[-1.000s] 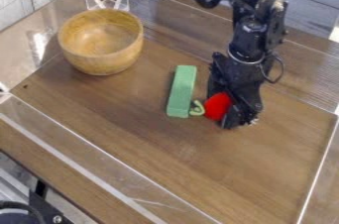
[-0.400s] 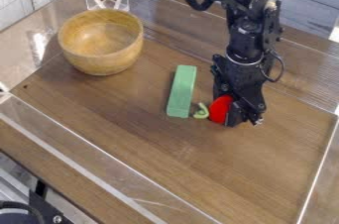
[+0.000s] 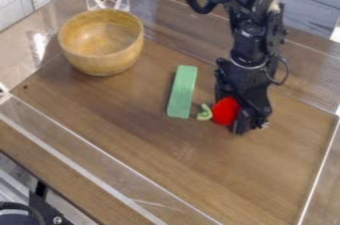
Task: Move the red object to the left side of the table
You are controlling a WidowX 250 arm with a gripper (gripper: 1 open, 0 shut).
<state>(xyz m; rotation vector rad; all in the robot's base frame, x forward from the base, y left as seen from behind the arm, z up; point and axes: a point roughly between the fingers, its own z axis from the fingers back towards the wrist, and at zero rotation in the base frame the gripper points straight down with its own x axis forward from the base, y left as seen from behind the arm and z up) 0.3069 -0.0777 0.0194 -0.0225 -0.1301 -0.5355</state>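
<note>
Camera view, now: the claw (image 3: pixel 229 112) is low over the bench (image 3: pixel 159 159), its dark fingers around the red object (image 3: pixel 226 111). Part of the red shows between and below those fingers, and its light green stub (image 3: pixel 205 112) pokes out to one side of the claw, toward the long green block (image 3: pixel 182 92). The fingers seem to have closed in on the toy from either side, though the black linkage hides most of the contact, so I cannot tell whether it is really pinched or only straddled. The green block is just beside the claw, close to the stub; the wooden bowl (image 3: pixel 101 43) is well apart from the claw, beyond the block.

The step in hand looks like the grasp. Next, the claw needs to settle a firm hold on the round toy, then rise straight up until the toy is off the bench. Only then should it travel sideways toward the bowl's side, if that is the left the task means. The lift should come before the sideways travel, since a low sweep from here would likely push the stub into the block beside the claw.
</note>
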